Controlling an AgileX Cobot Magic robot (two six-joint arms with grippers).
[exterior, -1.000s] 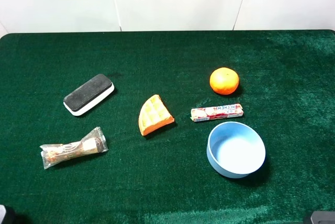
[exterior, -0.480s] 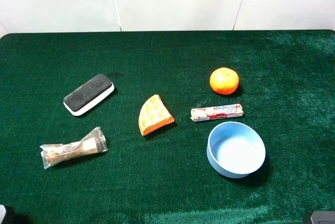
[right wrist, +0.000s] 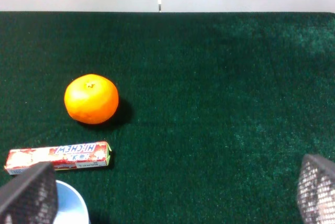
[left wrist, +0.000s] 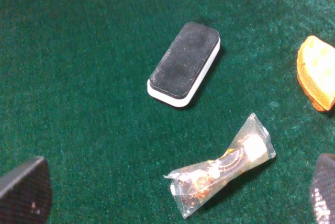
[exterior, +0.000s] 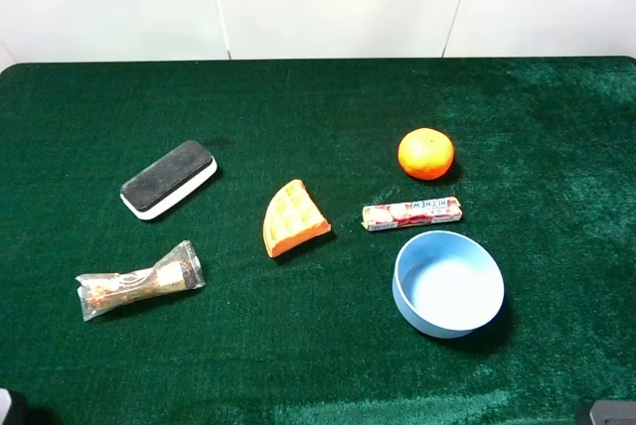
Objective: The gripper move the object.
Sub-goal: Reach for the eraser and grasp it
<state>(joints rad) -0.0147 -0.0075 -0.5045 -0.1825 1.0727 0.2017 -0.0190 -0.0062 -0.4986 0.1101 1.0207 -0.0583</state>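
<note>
The board eraser [exterior: 169, 179], with a black felt top and a white base, lies flat on the green table at the left. It also shows in the left wrist view [left wrist: 184, 64]. My left gripper [left wrist: 172, 195] is open, its two fingertips wide apart, back from the eraser and above the table. It holds nothing. My right gripper [right wrist: 172, 192] is open and empty over the right side of the table. In the exterior view only small dark bits of the arms show at the bottom corners.
A clear-wrapped brown snack bar [exterior: 139, 280] lies in front of the eraser. An orange waffle piece [exterior: 293, 218] is at the middle. A mandarin [exterior: 425, 153], a red-and-white candy roll [exterior: 411, 213] and a blue bowl [exterior: 401, 296] are at the right.
</note>
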